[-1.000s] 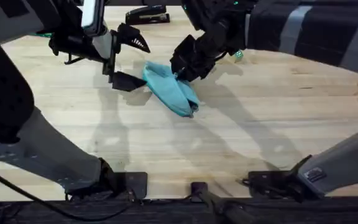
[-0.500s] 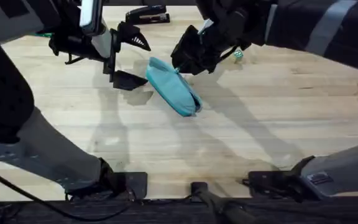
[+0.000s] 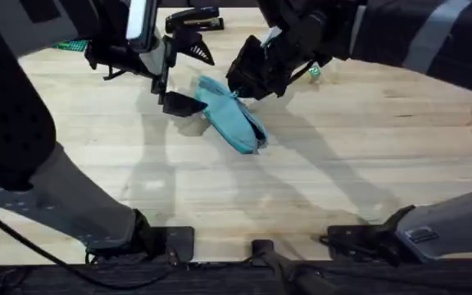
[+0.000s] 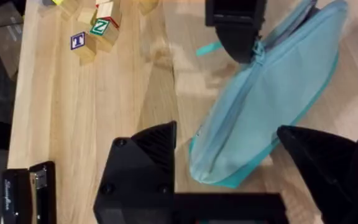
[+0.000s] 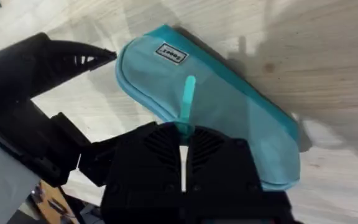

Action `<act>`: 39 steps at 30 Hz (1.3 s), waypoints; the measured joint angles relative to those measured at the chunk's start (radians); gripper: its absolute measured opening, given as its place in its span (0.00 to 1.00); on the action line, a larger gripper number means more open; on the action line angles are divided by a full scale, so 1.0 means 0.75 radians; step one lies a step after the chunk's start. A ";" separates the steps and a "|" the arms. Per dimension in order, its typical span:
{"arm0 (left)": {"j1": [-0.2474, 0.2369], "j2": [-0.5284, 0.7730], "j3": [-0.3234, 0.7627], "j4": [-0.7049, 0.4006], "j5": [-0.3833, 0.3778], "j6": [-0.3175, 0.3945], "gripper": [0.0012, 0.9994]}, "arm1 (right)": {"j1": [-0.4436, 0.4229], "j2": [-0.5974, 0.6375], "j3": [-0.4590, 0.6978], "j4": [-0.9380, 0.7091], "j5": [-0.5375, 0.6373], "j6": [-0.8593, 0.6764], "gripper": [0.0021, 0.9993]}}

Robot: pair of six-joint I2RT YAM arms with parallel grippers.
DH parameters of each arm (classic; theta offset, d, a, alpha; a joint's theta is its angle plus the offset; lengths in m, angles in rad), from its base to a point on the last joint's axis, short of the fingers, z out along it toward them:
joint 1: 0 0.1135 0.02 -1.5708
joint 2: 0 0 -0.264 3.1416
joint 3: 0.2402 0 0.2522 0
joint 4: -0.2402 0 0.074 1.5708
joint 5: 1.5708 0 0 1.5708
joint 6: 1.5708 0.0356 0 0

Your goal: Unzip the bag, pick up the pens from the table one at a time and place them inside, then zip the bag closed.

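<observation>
The teal bag (image 3: 232, 121) lies slanted on the wooden table (image 3: 318, 180), and its zipper looks partly open. My right gripper (image 3: 238, 88) is shut on the bag's teal zipper pull (image 5: 188, 102) at the far end. The left wrist view shows that pull (image 4: 258, 51) under the right fingers. My left gripper (image 3: 196, 78) hangs open just left of the bag's far end. In the left wrist view the far end of the bag (image 4: 260, 106) sits between my two black fingers (image 4: 145, 162). The pens are out of view.
A black stapler (image 3: 193, 18) lies at the far edge, seen too in the left wrist view (image 4: 28, 194). Wooden letter blocks (image 4: 96, 28) sit beyond the bag, to the right. A small green item (image 3: 312, 73) rests beyond the right gripper.
My left gripper has shifted right, closer to the bag's far end. The right gripper rose slightly with the pull, then held still. The bag turned a little.
</observation>
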 joint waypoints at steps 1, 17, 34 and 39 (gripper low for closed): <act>-0.005 0.000 0.000 0.012 -0.001 -0.015 0.98 | 0.000 0.000 0.000 0.000 0.000 -0.003 0.03; -0.056 0.000 0.000 0.122 -0.072 -0.196 0.04 | 0.011 -0.001 0.000 -0.006 0.002 -0.045 0.03; -0.118 0.000 0.000 0.082 0.005 -0.229 0.04 | 0.011 -0.151 0.000 -0.311 0.162 -0.681 0.03; -0.118 0.000 0.000 0.082 -0.006 -0.229 0.04 | 0.011 -0.153 0.001 -0.389 0.181 -0.786 0.03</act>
